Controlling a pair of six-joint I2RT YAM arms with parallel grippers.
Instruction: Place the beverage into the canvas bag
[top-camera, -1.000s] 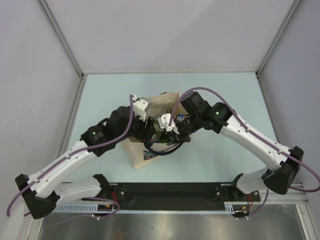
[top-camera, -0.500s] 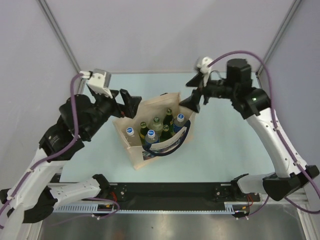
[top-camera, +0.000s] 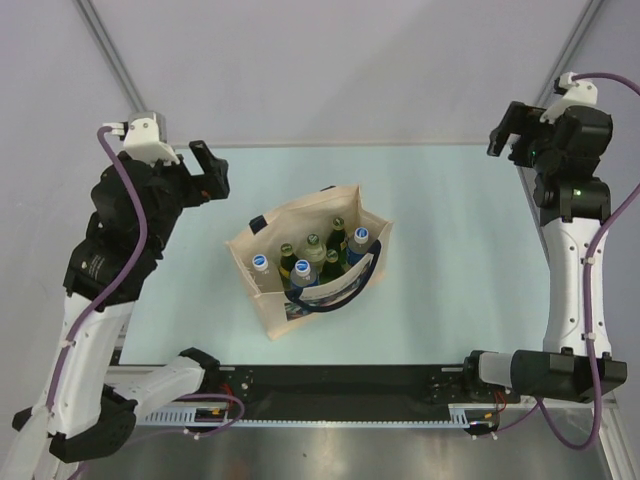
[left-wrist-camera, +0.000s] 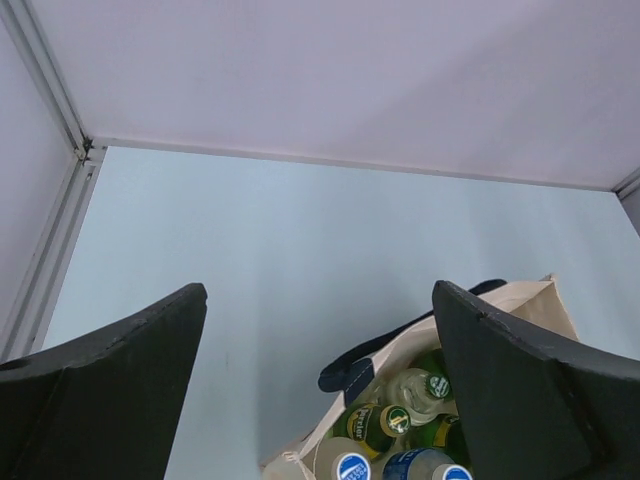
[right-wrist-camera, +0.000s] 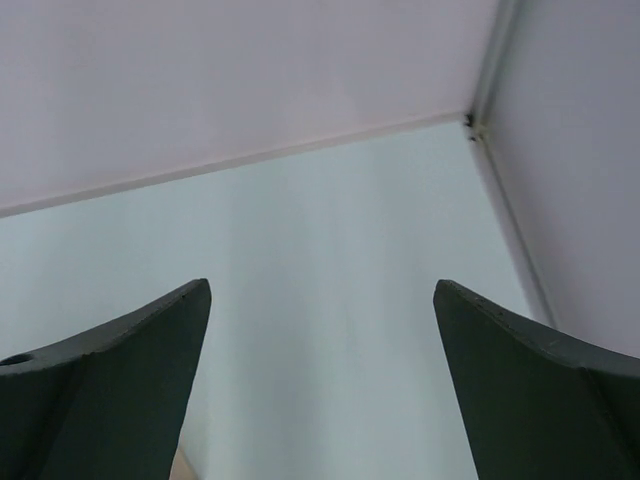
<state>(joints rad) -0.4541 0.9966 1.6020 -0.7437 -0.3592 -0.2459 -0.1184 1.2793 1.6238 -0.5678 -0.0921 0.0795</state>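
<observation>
canvas bag (top-camera: 265, 310): beige woven cloth, matt | bottles (top-camera: 313, 248): shiny, glassy-looking, smooth blue caps | worktop (top-camera: 450, 250): smooth matt pale teal | left tool (left-wrist-camera: 315, 300) fingers (left-wrist-camera: 110, 390): dark matt plastic, I'd say

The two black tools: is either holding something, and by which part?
Nothing is held: the left tool and right tool are open and empty, away from the canvas bag.

Beige canvas bag (top-camera: 322, 208) with navy handles and trim, stood upright and open at the centre of the top view, printed picture shown on its lower side, packed with upright bottles (top-camera: 313, 243), three blue-capped, the others green glass with dark caps.
</observation>
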